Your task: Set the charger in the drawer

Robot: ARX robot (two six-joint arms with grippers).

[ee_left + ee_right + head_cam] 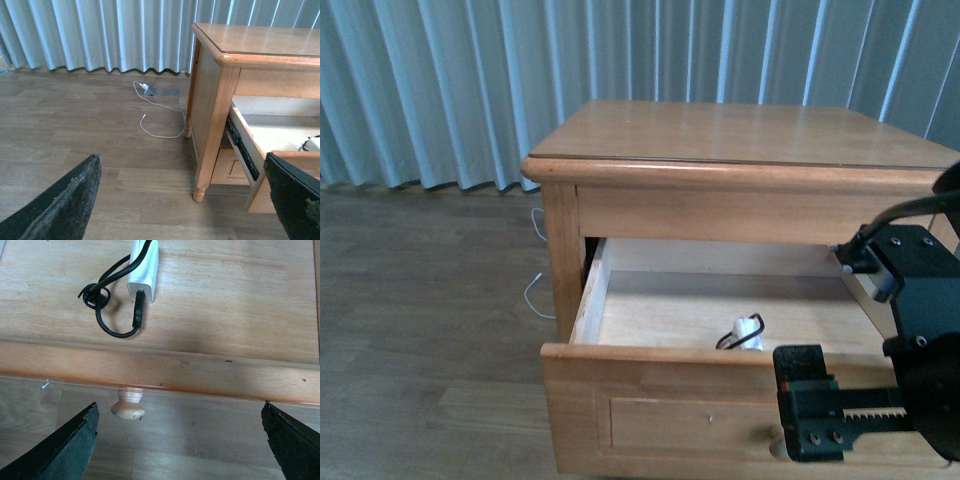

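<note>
Charger [144, 270] lies in the open drawer [650, 320]; right gripper [177, 440] wide, empty. Next, you push it shut.

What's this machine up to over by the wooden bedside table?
A two-armed robot is putting a small white charger with a thin black cable into the honey-coloured wooden drawer of the nightstand. The charger lies on the drawer's pale floor, near the front, and the drawer stands pulled open. The right gripper hovers over the drawer's front edge and round knob, fingers spread and empty. The left gripper hangs open over the floor, holding nothing.
</note>
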